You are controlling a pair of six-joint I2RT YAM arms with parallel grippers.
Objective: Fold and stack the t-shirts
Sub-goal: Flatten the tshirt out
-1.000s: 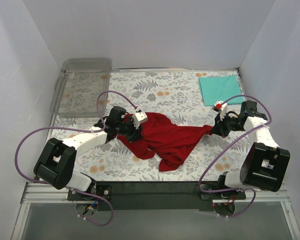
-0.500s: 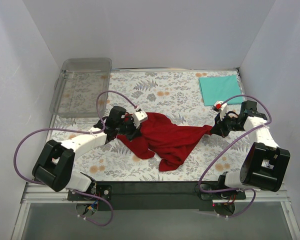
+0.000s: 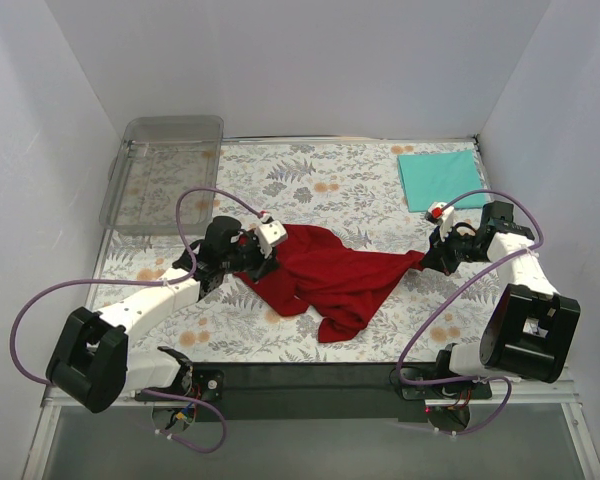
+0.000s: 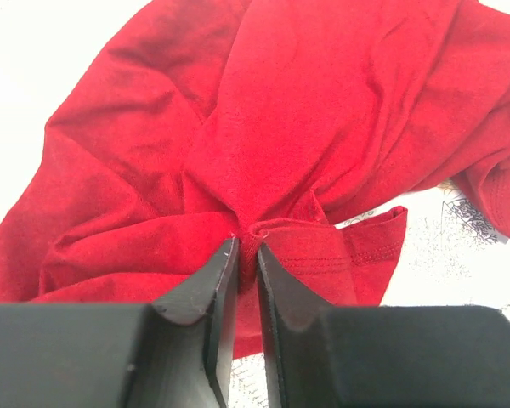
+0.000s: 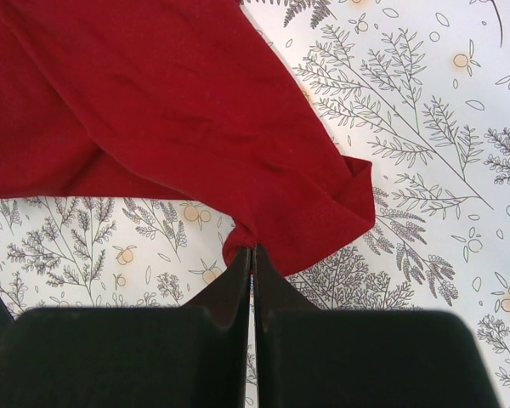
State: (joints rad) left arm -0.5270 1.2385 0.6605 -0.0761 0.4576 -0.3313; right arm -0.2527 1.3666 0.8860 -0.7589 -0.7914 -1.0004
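Note:
The dark red t-shirt (image 3: 330, 275) lies rumpled in the middle of the floral mat, stretched between both grippers. My left gripper (image 3: 255, 250) is shut on the shirt's left edge; in the left wrist view the cloth (image 4: 323, 127) is pinched between the fingers (image 4: 247, 240). My right gripper (image 3: 430, 257) is shut on the shirt's right tip; in the right wrist view the red cloth (image 5: 153, 110) bunches at the fingertips (image 5: 252, 248). The teal t-shirt (image 3: 440, 176) lies folded flat at the far right corner.
A clear plastic tray (image 3: 165, 170) stands at the far left corner. The floral mat (image 3: 330, 185) covers the table. White walls close in the left, back and right sides. A dark strip runs along the near edge by the arm bases.
My left gripper has moved up a little with the shirt's edge, and the left arm's base link has swung left. The right arm has not moved.

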